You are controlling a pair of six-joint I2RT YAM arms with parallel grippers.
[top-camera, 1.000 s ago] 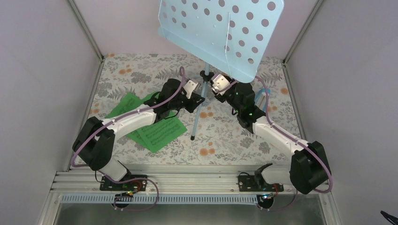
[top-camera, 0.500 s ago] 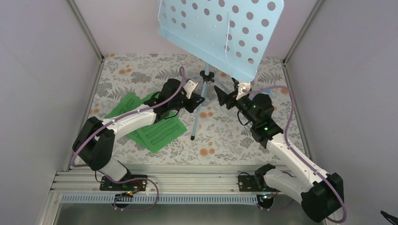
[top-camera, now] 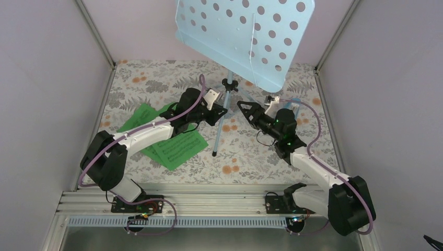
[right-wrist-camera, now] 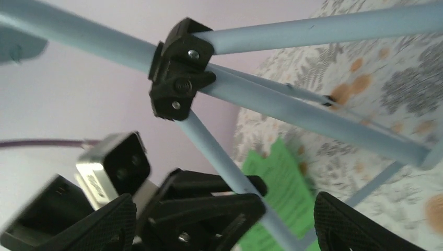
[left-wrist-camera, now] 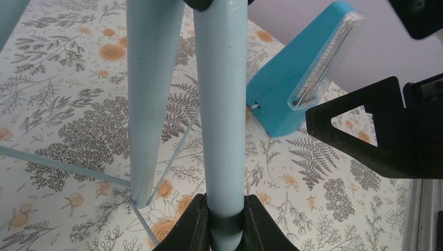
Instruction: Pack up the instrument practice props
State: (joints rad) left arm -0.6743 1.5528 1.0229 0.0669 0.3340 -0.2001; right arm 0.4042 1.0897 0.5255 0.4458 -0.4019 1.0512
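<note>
The pale blue music stand point(top-camera: 245, 36) stands at the back middle, its hole-punched desk high up. My left gripper point(top-camera: 218, 113) is shut on one of the stand's tubes point(left-wrist-camera: 222, 104) below the black hub point(right-wrist-camera: 177, 68); the wrist view shows both fingers pressed on it point(left-wrist-camera: 225, 210). My right gripper point(top-camera: 249, 111) is open just right of the tripod, its fingers apart either side of the view point(right-wrist-camera: 224, 225), holding nothing. Green sheet-music pages point(top-camera: 172, 145) lie on the mat under my left arm. The blue wedge metronome point(left-wrist-camera: 292, 89) stands to the right of the tripod, beside my right fingers point(left-wrist-camera: 365, 130).
A floral mat point(top-camera: 251, 157) covers the table. Grey walls close in the left, right and back sides. The tripod's legs point(top-camera: 215, 141) spread over the mat between my two arms. A metal rail point(top-camera: 219, 201) runs along the near edge.
My right arm has drawn back a little from the stand's hub and turned its wrist; its gripper now sits lower and nearer the front. My left arm and the stand have not moved.
</note>
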